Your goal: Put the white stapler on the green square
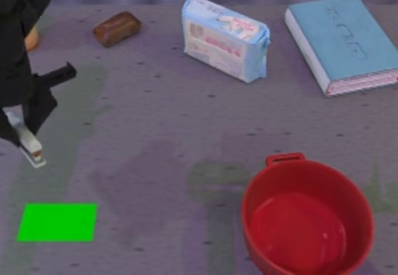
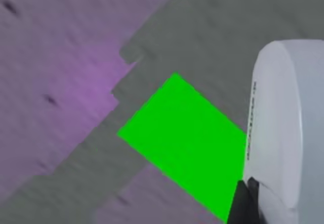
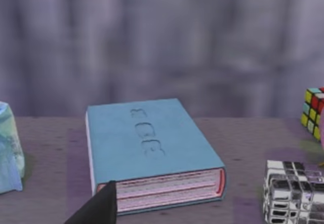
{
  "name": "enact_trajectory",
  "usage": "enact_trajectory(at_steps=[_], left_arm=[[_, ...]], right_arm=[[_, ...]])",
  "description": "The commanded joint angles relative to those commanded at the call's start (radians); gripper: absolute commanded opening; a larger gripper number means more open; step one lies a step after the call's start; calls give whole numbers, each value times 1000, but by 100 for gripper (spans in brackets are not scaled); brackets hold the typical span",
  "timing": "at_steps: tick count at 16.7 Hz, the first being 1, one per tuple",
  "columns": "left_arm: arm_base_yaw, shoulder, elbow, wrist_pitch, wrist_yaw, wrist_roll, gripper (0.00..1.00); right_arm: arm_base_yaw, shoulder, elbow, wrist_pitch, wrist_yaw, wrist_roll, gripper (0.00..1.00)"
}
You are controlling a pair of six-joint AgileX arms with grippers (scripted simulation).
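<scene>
Left gripper (image 1: 25, 135): your left arm hangs over the desk's left edge, fingers closed around the white stapler (image 1: 30, 145), which pokes out below them toward the near edge.
White stapler: it seems lifted clear of the desk, since the left wrist view shows its pale body close against the camera with the surface well beneath. It is carried, not yet set down.
Green square (image 1: 58, 222): it lies flat near the desk's near-left corner, bare, with nothing on it. The stapler is near it but apart, on the far side.
Why held so: gripping the stapler across its body leaves its long end free, so you can probably line it up with the patch's longer side.
Next move: likely a short carry toward the near edge, then a lowering.
Right gripper (image 3: 96, 209): parked, out of the top view; only a dark fingertip shows before the blue book (image 3: 152, 153), so you cannot tell its opening.
</scene>
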Motion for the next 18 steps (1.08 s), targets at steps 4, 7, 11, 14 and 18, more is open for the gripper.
enact_trajectory(at_steps=[4, 7, 11, 14, 18], left_arm=[[-10, -128, -169, 29, 12, -427, 0], [-19, -213, -270, 78, 42, -675, 0], [-26, -297, -350, 149, 85, -870, 0], [-28, -318, -366, 171, 98, -914, 0], [-24, -314, -363, 169, 96, -911, 0]], right_arm=[[0, 0, 0, 0, 0, 0, 100], [0, 0, 0, 0, 0, 0, 100], [0, 0, 0, 0, 0, 0, 100], [0, 0, 0, 0, 0, 0, 100], [0, 0, 0, 0, 0, 0, 100]])
